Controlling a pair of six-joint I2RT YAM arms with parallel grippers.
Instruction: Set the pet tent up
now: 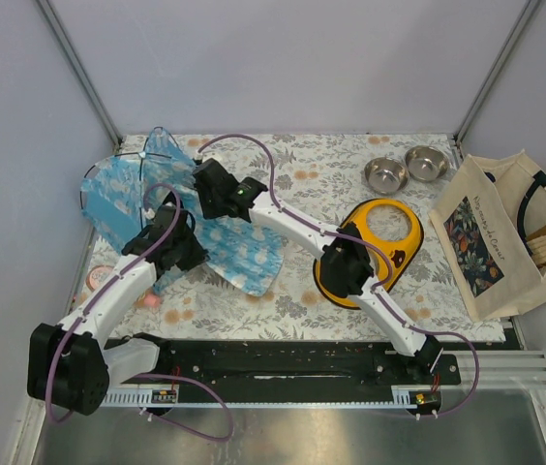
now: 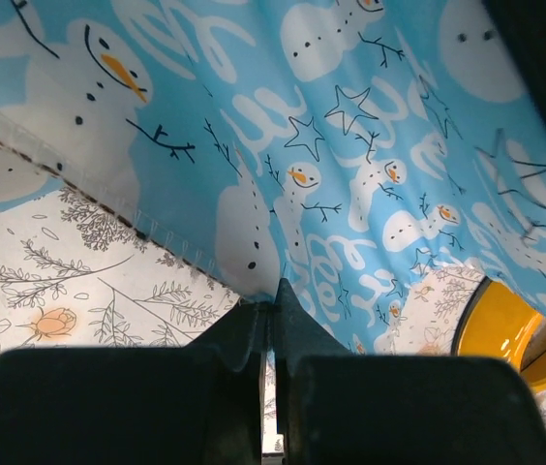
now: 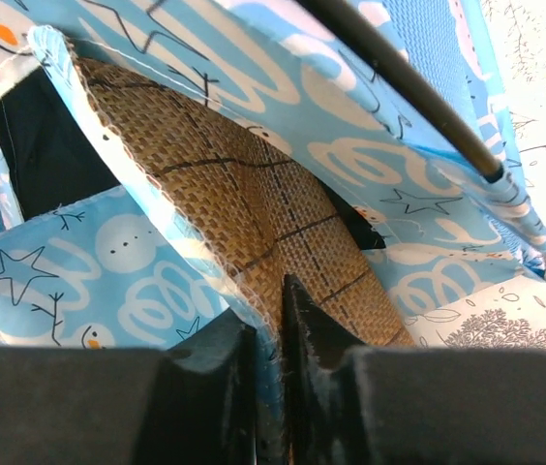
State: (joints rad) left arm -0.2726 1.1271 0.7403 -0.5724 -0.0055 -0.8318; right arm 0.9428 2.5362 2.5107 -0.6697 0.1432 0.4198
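Light-blue snowman-print pet tent with thin black poles (image 1: pixel 120 192): standing open, back-left of floral surface (image 1: pixel 331 174). Jaws of left gripper (image 2: pixel 273 291) and right gripper (image 3: pixel 271 300): pinched shut on snowman-print fabric (image 2: pixel 350 145); tent or mat unclear.

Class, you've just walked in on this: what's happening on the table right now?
Two robot arms are working on a pet tent at the left rear. The left gripper is shut on a fold of snowman fabric. The right gripper pinches a stitched edge with a woven brown underside, beside a black pole. The tent is open and standing on its poles; whether both gripped pieces belong to it is unclear.
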